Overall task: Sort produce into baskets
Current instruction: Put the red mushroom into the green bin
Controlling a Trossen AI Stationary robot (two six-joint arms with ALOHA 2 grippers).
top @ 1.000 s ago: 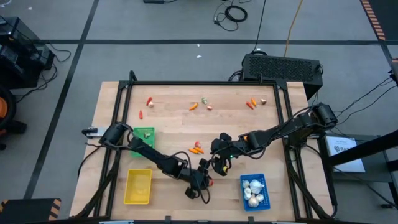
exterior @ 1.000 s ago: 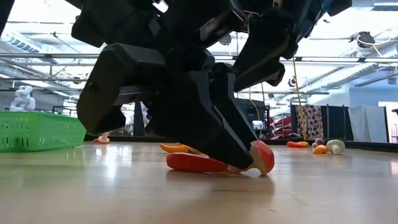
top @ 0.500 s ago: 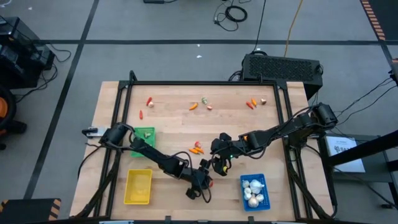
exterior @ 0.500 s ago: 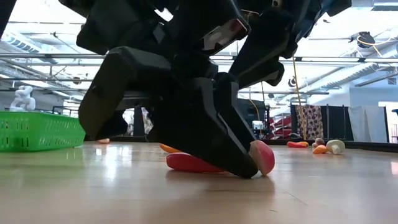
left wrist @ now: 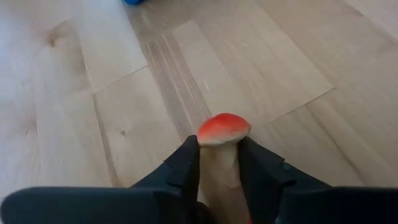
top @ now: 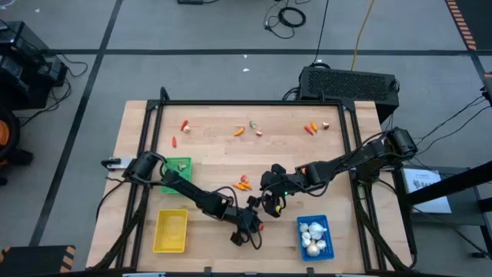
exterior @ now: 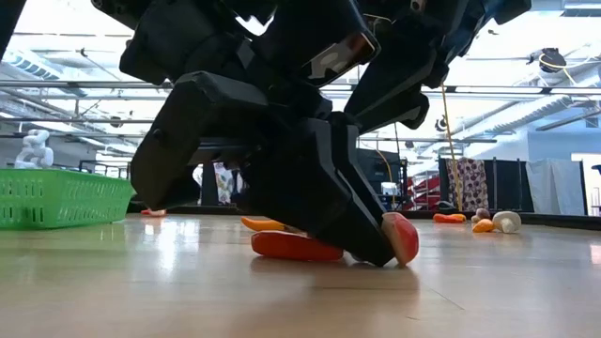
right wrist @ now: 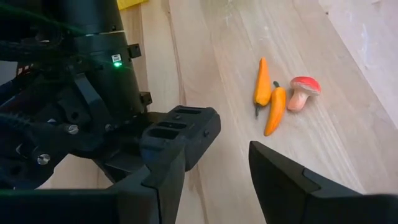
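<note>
Toward the middle of the bench's near edge, the left hand [left wrist: 219, 163] is down on the wood, its fingers [left wrist: 185, 165] set against both sides of a red-capped mushroom's [left wrist: 224, 129] stem, gripping it though it is not yet lifted. A red pepper [exterior: 296, 246] lies just beside it. This looks like the pick-up step; next comes a straight lift clear of the pepper, then a carry to a basket. The blue basket [top: 329, 223] in the near right corner holds garlic, so the yellow basket [top: 159, 231] or green basket [top: 181, 163] by the left edge seems likelier. The right hand [right wrist: 224, 146] hangs open and empty close behind, crowding the lift. Beyond it the middle of the bench offers room; more produce [top: 246, 129] dots the far edge
</note>
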